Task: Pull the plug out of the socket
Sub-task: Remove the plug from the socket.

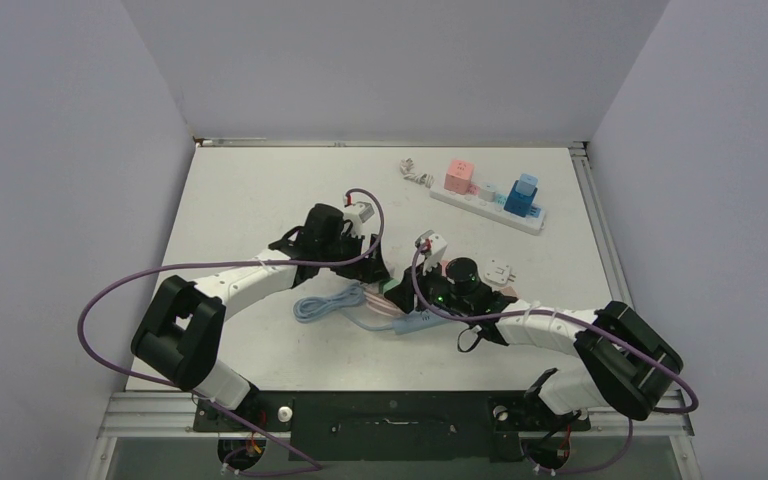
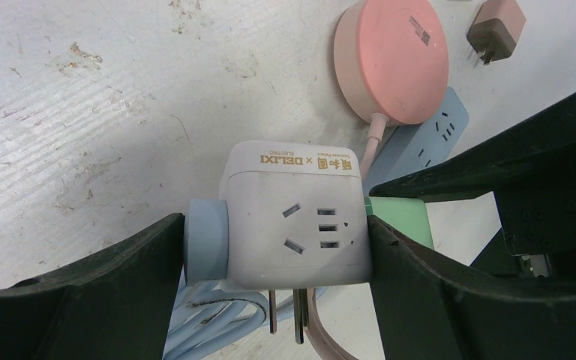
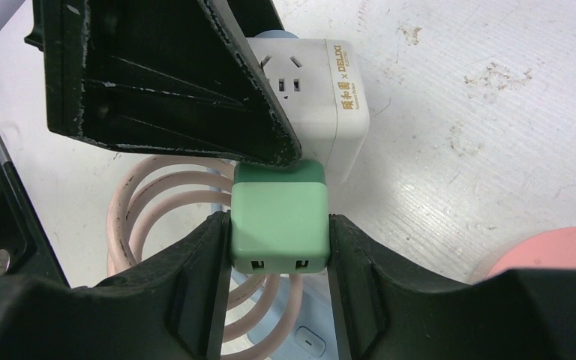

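A white cube socket point(image 2: 296, 217) hangs above the table with its metal pins showing underneath. My left gripper point(image 2: 274, 234) is shut on it: one finger presses a pale blue plug point(image 2: 206, 240) on the cube's left face, the other presses the cube's right face. A green plug point(image 3: 279, 217) sits against that right face, and my right gripper point(image 3: 279, 236) is shut on its two sides. The left finger point(image 3: 195, 75) hides the joint between green plug and socket point(image 3: 322, 82). In the top view both grippers point(image 1: 370, 270) point(image 1: 407, 290) meet mid-table.
Under the cube lie a coiled pink cable point(image 3: 150, 202), a blue cable point(image 1: 325, 303) and a blue power strip point(image 2: 420, 146). A round pink socket point(image 2: 391, 60) and a brown adapter point(image 2: 497, 26) lie beyond. A white strip point(image 1: 488, 205) with several plugs lies at back right.
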### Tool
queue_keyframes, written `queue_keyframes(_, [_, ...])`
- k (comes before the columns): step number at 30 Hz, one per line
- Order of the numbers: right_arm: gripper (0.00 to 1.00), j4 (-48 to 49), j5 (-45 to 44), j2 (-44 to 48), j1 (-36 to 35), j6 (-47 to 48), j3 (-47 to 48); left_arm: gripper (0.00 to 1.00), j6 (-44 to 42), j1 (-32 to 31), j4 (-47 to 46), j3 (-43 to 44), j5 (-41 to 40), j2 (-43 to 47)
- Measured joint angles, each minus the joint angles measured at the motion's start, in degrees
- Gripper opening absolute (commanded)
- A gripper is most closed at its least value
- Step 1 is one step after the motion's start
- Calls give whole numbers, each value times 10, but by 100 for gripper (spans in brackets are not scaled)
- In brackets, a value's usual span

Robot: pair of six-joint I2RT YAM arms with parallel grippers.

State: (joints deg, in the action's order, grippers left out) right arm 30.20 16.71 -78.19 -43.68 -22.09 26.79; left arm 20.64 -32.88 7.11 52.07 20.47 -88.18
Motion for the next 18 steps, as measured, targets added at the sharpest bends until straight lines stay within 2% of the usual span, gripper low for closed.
queue_keyframes(7, [5,35,91,-5,54,-30,-5,0,-1,4,-19,4,17,4])
queue_keyframes(18, [5,38,79,-2,49,-23,-6,0,1,8,-21,4,17,5])
